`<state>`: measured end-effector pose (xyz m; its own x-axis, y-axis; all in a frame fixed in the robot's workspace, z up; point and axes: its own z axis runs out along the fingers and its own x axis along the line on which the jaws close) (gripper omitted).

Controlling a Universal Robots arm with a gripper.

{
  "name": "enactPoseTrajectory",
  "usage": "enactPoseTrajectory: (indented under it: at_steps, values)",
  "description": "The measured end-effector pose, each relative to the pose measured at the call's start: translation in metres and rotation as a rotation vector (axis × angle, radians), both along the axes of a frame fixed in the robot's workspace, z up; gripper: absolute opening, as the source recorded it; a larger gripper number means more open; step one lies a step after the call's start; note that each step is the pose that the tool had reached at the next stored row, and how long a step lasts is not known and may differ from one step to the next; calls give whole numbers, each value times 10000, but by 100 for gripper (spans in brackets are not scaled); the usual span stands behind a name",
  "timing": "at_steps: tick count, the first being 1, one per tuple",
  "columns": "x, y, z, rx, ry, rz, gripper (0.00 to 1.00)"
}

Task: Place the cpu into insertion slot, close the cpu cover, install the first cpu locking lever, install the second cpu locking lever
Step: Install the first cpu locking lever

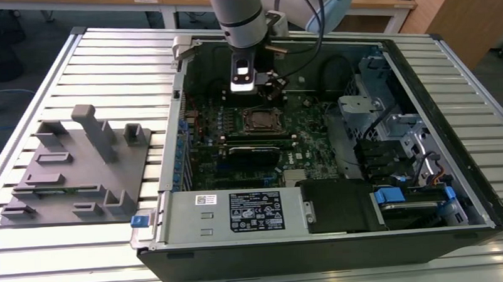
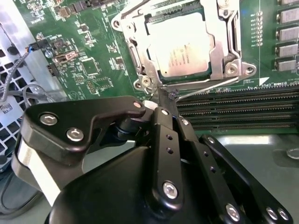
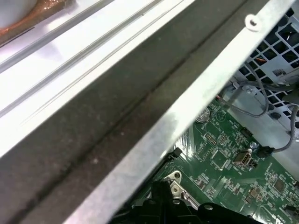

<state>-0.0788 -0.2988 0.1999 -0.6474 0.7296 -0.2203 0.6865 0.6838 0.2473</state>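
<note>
Silvery cpu cover point(image 2: 223, 46) frames the cpu point(image 2: 180, 49); tool point(image 2: 164, 95) at its edge.

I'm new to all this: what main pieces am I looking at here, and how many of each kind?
computer case: 1
power supply box: 1
grey moulded tray: 1
gripper: 1
cpu: 1
cpu cover: 1
Total: 6

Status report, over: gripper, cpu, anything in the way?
Jaws shut, gripper tip by a locking lever. cpu seated in insertion slot, cpu cover down over it. No obstacle seen.
</note>
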Motion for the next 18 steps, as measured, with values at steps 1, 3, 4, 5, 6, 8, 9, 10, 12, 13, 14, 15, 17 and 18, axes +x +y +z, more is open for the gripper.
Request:
enactPoseTrajectory:
  at_steps: [1, 3, 4, 5, 6, 8, 9, 10, 12, 13, 14, 15, 17, 18]
  values:
    - [-1, 0, 0, 49, -1, 0, 10]
    - [-4, 0, 0, 145, 1, 0, 10]
    - [-6, 0, 0, 187, 0, 0, 10]
    - [-6, 0, 0, 228, 0, 0, 10]
    - [-8, 0, 0, 269, 0, 0, 10]
    - [-10, 0, 0, 355, 0, 0, 10]
    - [-11, 0, 0, 391, 0, -1, 10]
    - [-12, 0, 0, 420, 0, -1, 10]
    - [-12, 1, -1, 437, -1, -2, 10]
    - [-12, 0, -2, 441, -2, -1, 10]
    - [-14, 0, -5, 441, -2, 0, 10]
    - [-14, 0, -10, 440, -1, 2, 10]
    - [-16, 0, -22, 440, 0, 0, 10]
    - [-17, 0, -29, 440, 0, 0, 10]
